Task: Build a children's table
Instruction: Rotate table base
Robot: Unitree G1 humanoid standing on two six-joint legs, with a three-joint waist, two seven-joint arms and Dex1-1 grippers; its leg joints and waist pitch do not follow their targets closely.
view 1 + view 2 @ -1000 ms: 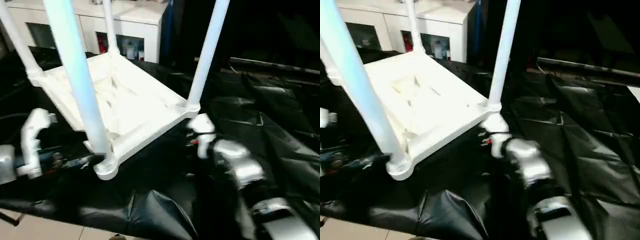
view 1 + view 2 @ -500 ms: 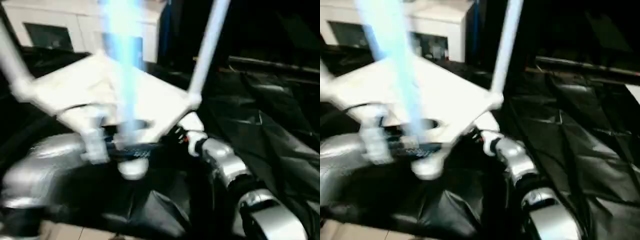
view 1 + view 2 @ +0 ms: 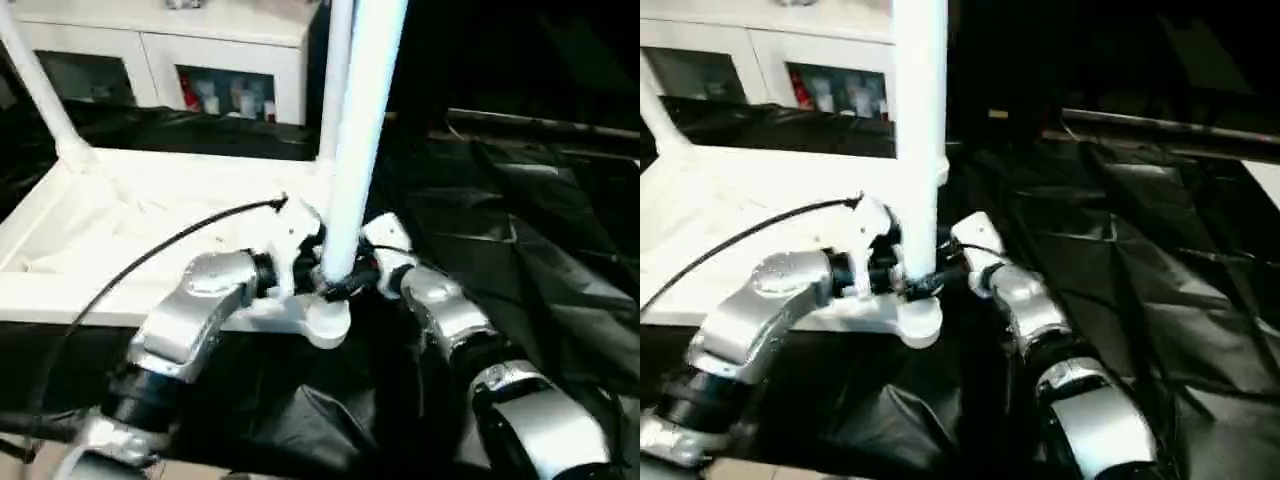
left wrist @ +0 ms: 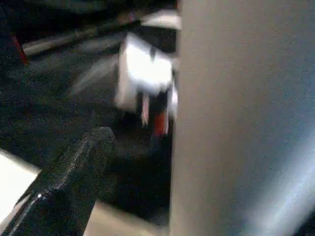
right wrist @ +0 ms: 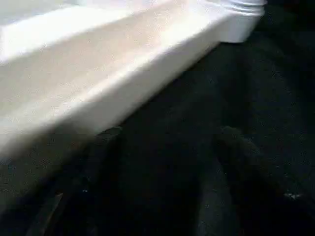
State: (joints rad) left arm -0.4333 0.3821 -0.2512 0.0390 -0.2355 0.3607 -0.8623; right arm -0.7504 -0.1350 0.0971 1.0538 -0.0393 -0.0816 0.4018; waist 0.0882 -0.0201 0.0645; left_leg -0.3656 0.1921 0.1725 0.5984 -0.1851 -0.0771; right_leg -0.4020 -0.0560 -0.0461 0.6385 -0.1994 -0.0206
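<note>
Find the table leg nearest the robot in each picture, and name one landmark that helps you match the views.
Left eye view: the nearest leg rises at centre, between the two grippers.
Right eye view: left of centre.
Left wrist view: the broad pale column along one side.
Right wrist view: I cannot tell; a corner socket shows.
Shared landmark: the black sheet under the table.

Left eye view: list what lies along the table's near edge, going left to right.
Tabletop rim → left arm → left gripper → near table leg → right gripper → right arm → black sheet.
</note>
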